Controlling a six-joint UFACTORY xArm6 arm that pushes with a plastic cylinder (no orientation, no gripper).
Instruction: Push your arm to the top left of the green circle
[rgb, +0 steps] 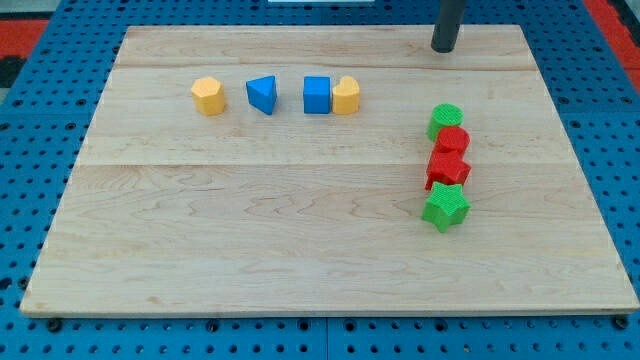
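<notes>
The green circle (445, 119) sits at the view's right, at the top of a touching column of blocks. Below it come a red round block (452, 140), a red star-like block (448, 168) and a green star (445, 207). My tip (443, 48) is a dark rod end near the board's top edge, straight above the green circle and apart from it by about one and a half block widths. It touches no block.
A row stands at the view's upper left: a yellow hexagon (208, 96), a blue triangle (262, 94), a blue cube (317, 95) and a yellow block (346, 96) touching the cube. The wooden board (300, 250) lies on a blue pegboard.
</notes>
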